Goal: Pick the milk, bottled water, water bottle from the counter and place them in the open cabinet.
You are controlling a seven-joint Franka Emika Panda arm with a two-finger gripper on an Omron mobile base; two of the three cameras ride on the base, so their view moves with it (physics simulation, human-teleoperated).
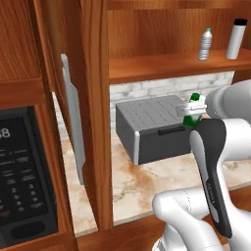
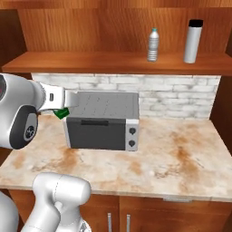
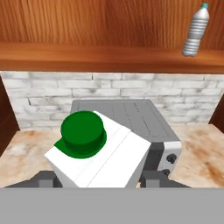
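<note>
Left base view, gripper: the gripper (image 1: 192,109) sits at about 2 o'clock of the picture, clenched on the milk (image 1: 194,111), whose green cap pokes up above it.
Left base view, shelf: the bottled water (image 1: 206,44) and the water bottle (image 1: 236,38) stand upright on the plank of the open cabinet (image 1: 171,66), near each other but apart, the silver one at 3 o'clock of the clear one.
Left base view, below: a grey toaster oven (image 1: 152,127) rests on the stone top (image 1: 162,179) under the shelf; the milk is held just in front of its right end. The cabinet door (image 1: 72,117) stands edge-on at 9 o'clock of the oven, and a microwave (image 1: 24,181) sits lower left.
Right base view, gripper: the gripper (image 2: 61,106) at 9 o'clock holds the milk (image 2: 61,112), a green corner showing beside the toaster oven (image 2: 102,120).
Right base view, shelf: bottled water (image 2: 153,45) and water bottle (image 2: 193,41) upright at 1 o'clock.
Hand view, milk: the milk (image 3: 98,153) lies between the fingertips (image 3: 46,178), green cap toward the camera, the toaster oven (image 3: 144,127) behind it.
Hand view, shelf: bottled water (image 3: 196,30) at 1 o'clock.
</note>
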